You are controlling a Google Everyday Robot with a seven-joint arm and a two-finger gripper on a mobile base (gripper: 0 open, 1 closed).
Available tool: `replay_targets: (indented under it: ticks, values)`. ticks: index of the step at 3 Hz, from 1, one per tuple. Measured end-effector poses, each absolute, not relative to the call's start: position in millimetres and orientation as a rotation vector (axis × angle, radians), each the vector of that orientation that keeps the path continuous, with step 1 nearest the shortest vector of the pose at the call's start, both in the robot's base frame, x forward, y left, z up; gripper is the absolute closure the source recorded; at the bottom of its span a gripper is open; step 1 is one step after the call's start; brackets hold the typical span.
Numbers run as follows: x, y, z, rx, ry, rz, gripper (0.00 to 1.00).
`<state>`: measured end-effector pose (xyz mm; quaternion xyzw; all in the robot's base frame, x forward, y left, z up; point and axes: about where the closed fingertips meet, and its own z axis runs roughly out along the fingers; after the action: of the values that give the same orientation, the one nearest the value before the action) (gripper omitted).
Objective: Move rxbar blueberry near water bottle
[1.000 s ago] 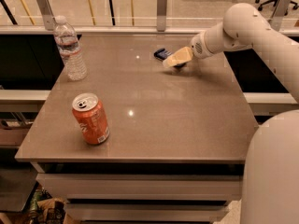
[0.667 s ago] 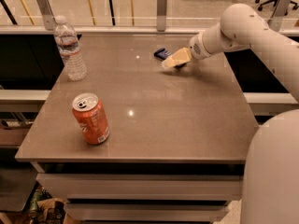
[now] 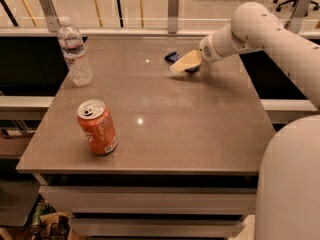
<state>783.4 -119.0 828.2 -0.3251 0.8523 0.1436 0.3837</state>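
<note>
The rxbar blueberry (image 3: 172,57) is a small dark blue bar lying on the table's far middle, partly hidden behind my gripper. My gripper (image 3: 184,64) has pale yellow fingers and sits low over the bar's right end, reaching in from the right. The water bottle (image 3: 75,52) stands upright at the table's far left, well apart from the bar.
An orange soda can (image 3: 97,127) stands upright near the front left of the grey table (image 3: 200,129). My white arm (image 3: 270,39) crosses the right side, and my base fills the lower right. A railing runs behind the table.
My gripper and arm have shifted slightly left, closer over the bar. The bar, bottle and can have not moved.
</note>
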Motion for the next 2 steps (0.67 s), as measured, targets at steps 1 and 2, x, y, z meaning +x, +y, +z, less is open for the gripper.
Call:
replay_targets:
  ticks: [1, 2]
  values:
    - [785.6, -116.1, 827.8, -0.835, 2.166, 0.363, 0.0]
    - [790.3, -114.9, 822.1, -0.835, 2.155, 0.369, 0.0]
